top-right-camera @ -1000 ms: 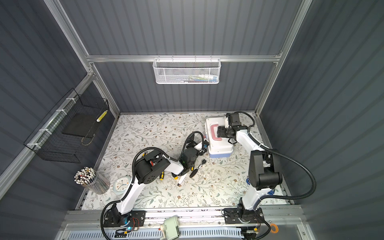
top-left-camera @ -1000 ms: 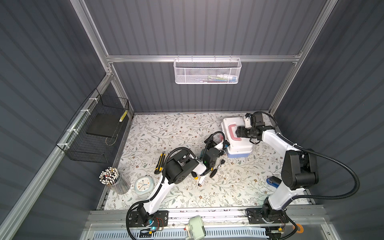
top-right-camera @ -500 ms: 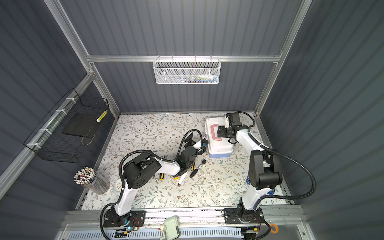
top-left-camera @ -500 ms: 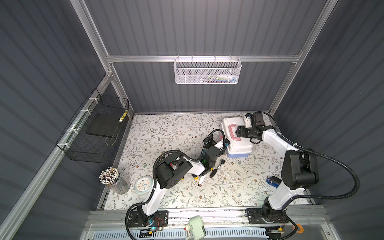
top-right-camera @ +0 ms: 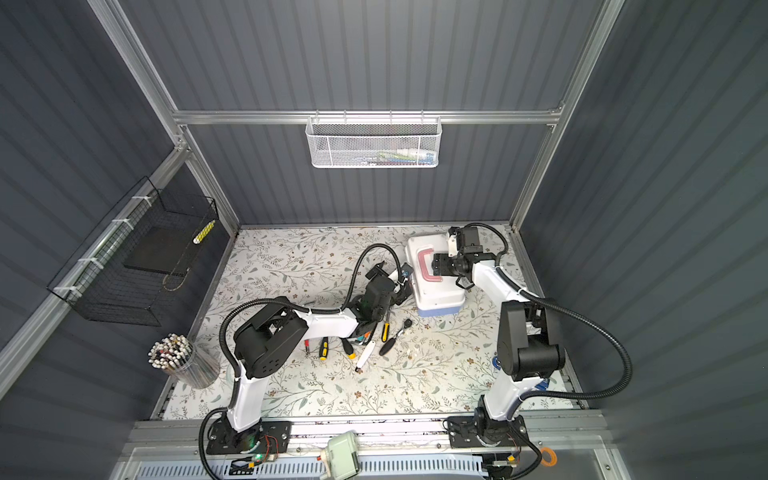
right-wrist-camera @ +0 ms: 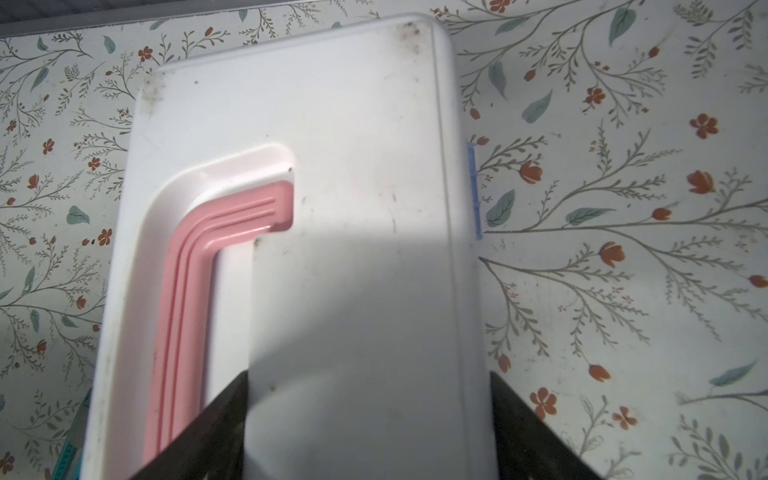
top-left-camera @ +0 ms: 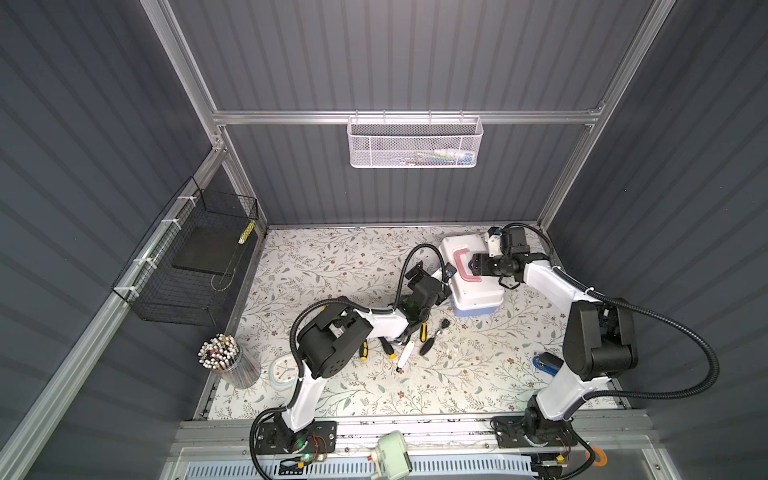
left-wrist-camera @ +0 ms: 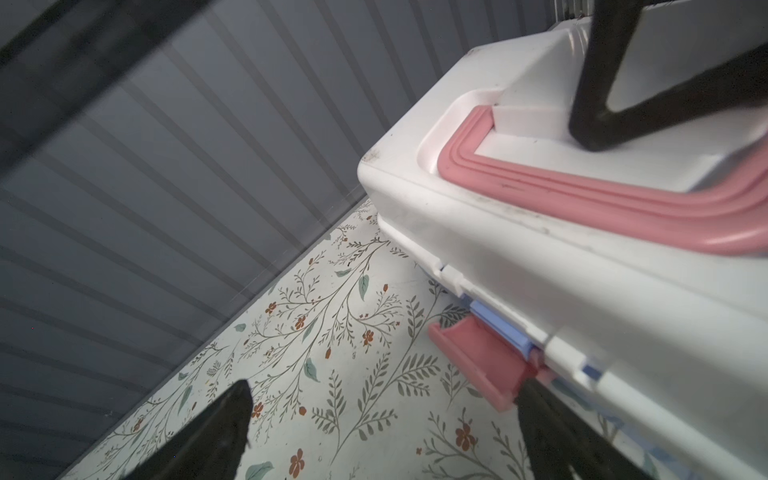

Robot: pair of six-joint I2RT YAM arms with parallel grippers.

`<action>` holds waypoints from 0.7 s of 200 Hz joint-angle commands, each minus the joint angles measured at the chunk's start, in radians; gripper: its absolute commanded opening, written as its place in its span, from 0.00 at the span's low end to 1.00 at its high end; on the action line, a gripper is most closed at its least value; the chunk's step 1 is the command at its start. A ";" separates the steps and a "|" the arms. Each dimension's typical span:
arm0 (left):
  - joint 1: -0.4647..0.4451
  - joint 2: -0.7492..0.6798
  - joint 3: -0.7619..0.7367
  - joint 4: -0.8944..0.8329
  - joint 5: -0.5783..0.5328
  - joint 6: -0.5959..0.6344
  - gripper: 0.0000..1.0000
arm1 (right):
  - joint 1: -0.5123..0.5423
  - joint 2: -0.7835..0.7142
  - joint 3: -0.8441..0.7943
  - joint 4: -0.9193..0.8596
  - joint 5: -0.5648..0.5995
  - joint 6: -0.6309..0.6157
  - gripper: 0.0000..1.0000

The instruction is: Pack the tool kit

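The tool kit is a closed box with a white lid, a pink handle and a light blue base, standing at the back right of the mat. My right gripper sits on top, shut on the lid's raised part, with one finger in the handle recess. My left gripper stands open at the box's left side, and one finger is close to the flipped-out pink latch. Loose on the mat lie black-yellow screwdrivers, a ratchet and a red hex key. A teal knife lies beside the box.
A white mesh basket hangs on the back wall and a black wire basket on the left wall. A cup of pens and a small clock stand front left. A blue stapler lies by the right arm.
My left arm's elbow has swung a little to the left and its gripper has risen a little at the box's left side. The right arm and the box have not moved.
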 commanded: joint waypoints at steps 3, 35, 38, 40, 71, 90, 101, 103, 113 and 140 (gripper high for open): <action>0.025 -0.013 0.064 -0.124 0.067 -0.092 1.00 | 0.023 0.061 -0.071 -0.185 -0.098 -0.002 0.49; 0.045 0.009 0.102 -0.195 0.081 -0.109 1.00 | 0.023 0.056 -0.068 -0.188 -0.106 -0.002 0.49; 0.046 0.010 0.104 -0.200 0.082 -0.111 1.00 | 0.023 0.055 -0.065 -0.188 -0.107 -0.002 0.49; 0.047 0.011 0.106 -0.203 0.082 -0.112 1.00 | 0.023 0.055 -0.066 -0.188 -0.109 -0.001 0.49; 0.064 0.020 0.125 -0.234 0.135 -0.150 1.00 | 0.023 0.052 -0.065 -0.186 -0.117 0.002 0.49; 0.066 0.028 0.137 -0.249 0.161 -0.155 1.00 | 0.023 0.052 -0.067 -0.188 -0.117 0.003 0.49; 0.069 0.024 0.137 -0.251 0.181 -0.158 1.00 | 0.022 0.051 -0.066 -0.189 -0.116 0.003 0.49; 0.067 0.023 0.136 -0.251 0.183 -0.160 1.00 | 0.022 0.051 -0.066 -0.188 -0.116 0.003 0.49; 0.068 0.020 0.137 -0.256 0.202 -0.162 1.00 | 0.022 0.050 -0.065 -0.189 -0.114 0.002 0.49; 0.069 0.028 0.154 -0.288 0.215 -0.160 0.99 | 0.022 0.051 -0.067 -0.190 -0.114 0.004 0.49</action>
